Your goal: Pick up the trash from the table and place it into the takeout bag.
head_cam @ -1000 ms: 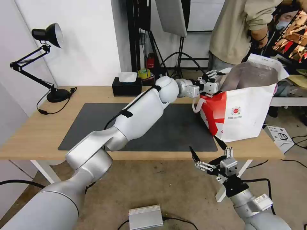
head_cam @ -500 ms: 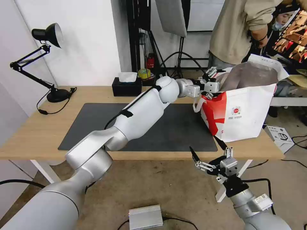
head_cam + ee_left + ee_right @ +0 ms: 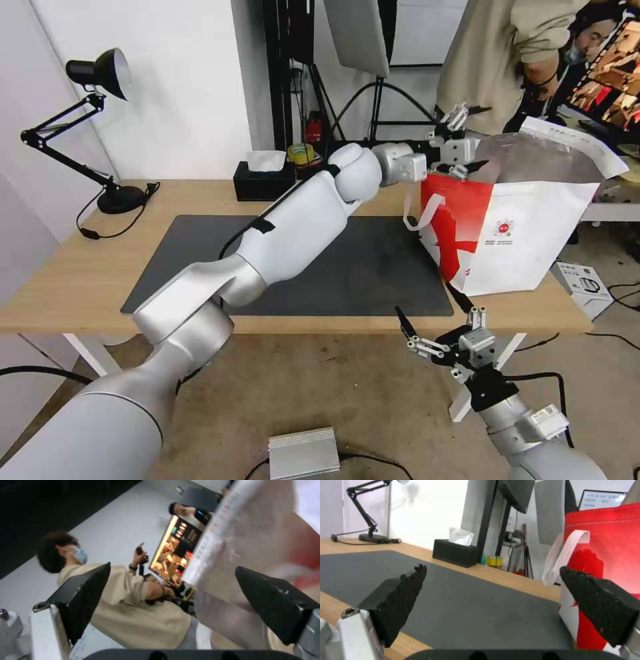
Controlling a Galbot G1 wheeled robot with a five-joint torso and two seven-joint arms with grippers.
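The takeout bag (image 3: 527, 233), red and white with a silver lining, stands on the right end of the table (image 3: 80, 280), its mouth facing up. My left arm reaches across the dark mat (image 3: 373, 273). Its gripper (image 3: 481, 135) hangs open and empty just above the bag's near rim. In the left wrist view the left gripper (image 3: 172, 567) has nothing between its black fingers, and the bag's lining (image 3: 253, 542) lies beside it. My right gripper (image 3: 427, 303) waits open in front of the table, higher than its top, facing the bag (image 3: 603, 542). The trash is out of view.
A black desk lamp (image 3: 100, 73) stands at the far left and a black tissue box (image 3: 263, 180) at the table's back edge. A person stands right behind the bag. A metal box (image 3: 303, 453) and a white carton (image 3: 587, 283) lie on the floor.
My left gripper has risen from the bag's near rim and moved a little to the right. The bag now stands taller and its top flap has swung outward. The right arm is unmoved.
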